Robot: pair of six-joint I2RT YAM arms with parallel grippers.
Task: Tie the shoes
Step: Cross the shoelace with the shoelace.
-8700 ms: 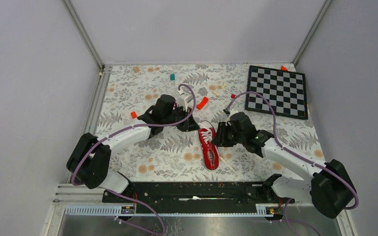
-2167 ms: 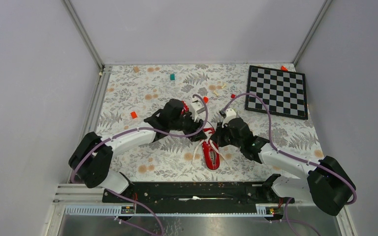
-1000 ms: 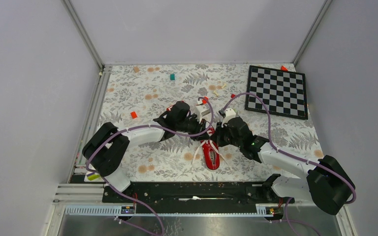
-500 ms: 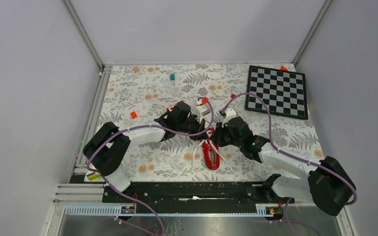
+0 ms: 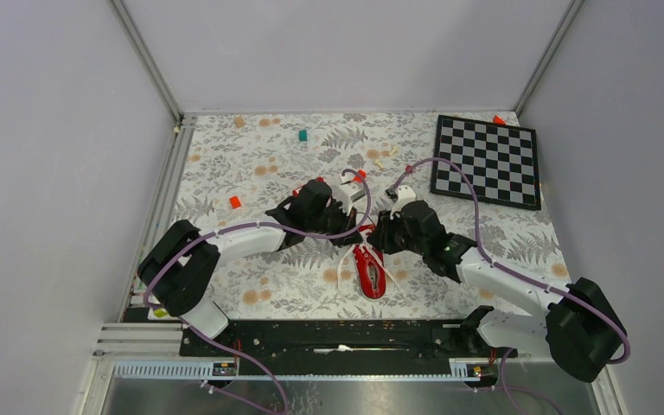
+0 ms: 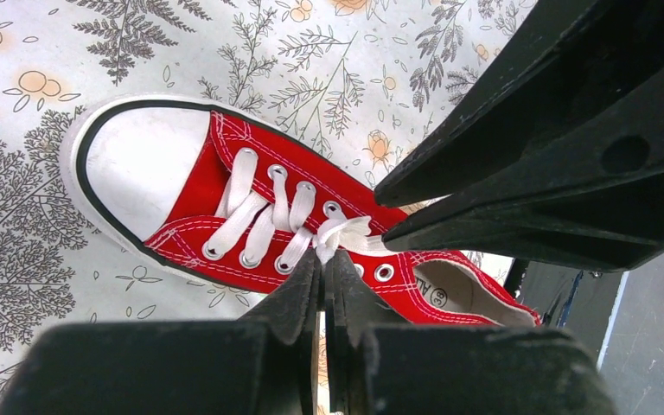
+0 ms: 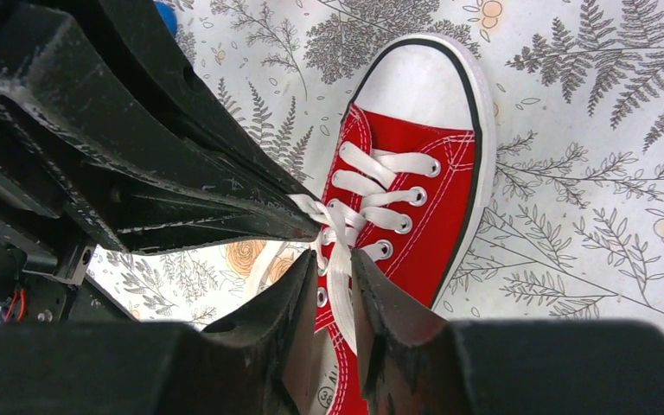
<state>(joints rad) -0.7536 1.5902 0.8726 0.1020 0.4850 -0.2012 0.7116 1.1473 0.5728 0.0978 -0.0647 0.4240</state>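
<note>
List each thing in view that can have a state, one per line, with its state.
red sneaker, upright on its sole, not yet tied.
white laces, threaded through the eyelets, no bow; one strand pinched, another hanging loose.
left gripper, shut on a strand of the white laces.
right gripper, open, a lace strand running through the gap between its jaws.
chessboard, lying flat.

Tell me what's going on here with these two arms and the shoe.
Two robot arms are working on the white laces of a red sneaker. The left hand is pinched shut on the laces at mid-shoe; the right hand stands open with a strand running between its fingers. No bow shows.
</note>
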